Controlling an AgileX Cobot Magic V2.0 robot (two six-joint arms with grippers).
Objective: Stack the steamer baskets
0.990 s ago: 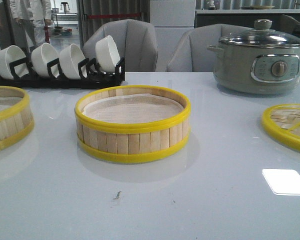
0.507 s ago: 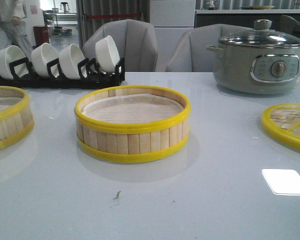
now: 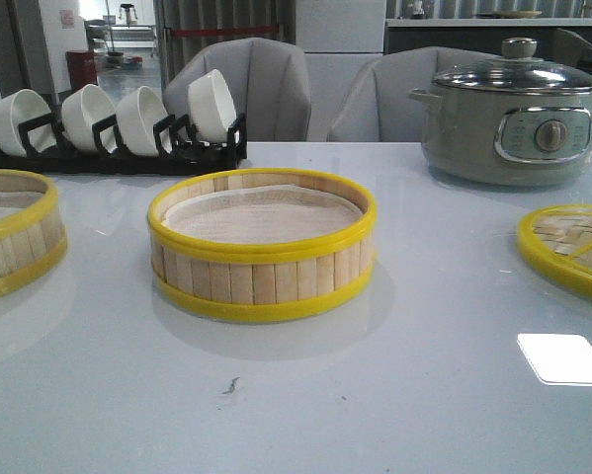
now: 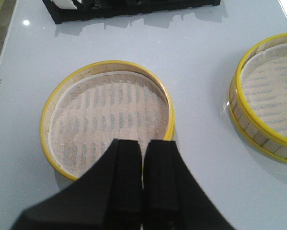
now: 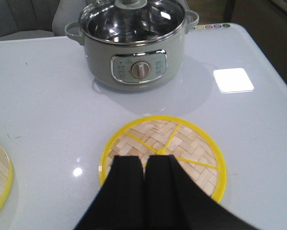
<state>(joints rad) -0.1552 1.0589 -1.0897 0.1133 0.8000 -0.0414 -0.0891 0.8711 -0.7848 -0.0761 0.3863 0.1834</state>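
One steamer basket (image 3: 262, 245) stands in the middle of the table, its white liner showing. A second, alike basket (image 3: 9, 237) stands at the left edge of the front view, cut off by the frame. In the left wrist view the left basket (image 4: 86, 110) lies under my left gripper (image 4: 143, 143), which is shut and empty above its near rim; the middle basket (image 4: 268, 96) lies apart beside it. My right gripper (image 5: 144, 160) is shut and empty above the woven lid (image 5: 191, 148). Neither gripper shows in the front view.
A grey-green electric pot (image 3: 513, 114) with a glass lid stands at the back right. The flat woven lid (image 3: 572, 247) lies at the right edge. A black rack of white bowls (image 3: 113, 128) stands at the back left. Grey chairs are behind the table.
Nothing on the table has moved. Only a person in the far background has walked off to the left.
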